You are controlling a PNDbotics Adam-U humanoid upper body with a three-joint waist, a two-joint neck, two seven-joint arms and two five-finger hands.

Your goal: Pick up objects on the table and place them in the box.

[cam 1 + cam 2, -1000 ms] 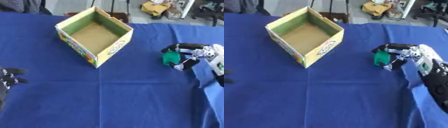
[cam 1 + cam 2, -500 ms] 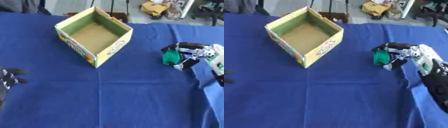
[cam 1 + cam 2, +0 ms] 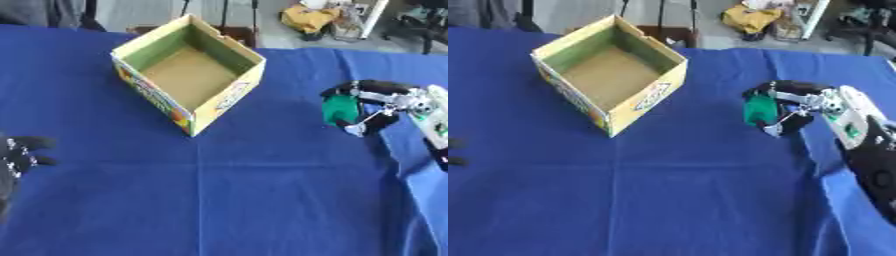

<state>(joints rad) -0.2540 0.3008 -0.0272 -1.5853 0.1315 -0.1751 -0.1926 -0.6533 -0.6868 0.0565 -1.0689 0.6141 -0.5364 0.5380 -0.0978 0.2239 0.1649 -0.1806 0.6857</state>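
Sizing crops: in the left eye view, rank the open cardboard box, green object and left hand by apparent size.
1. Open cardboard box
2. Green object and black left hand: too similar; the hand is partly cut off.

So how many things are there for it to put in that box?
1 that I can see: a green object on the cloth's right side, with the right hand curled round it. The box looks empty; the hand may hide something behind it.

green object (image 3: pixel 337 110) in right hand (image 3: pixel 385 102), open empty box (image 3: pixel 188 70) left
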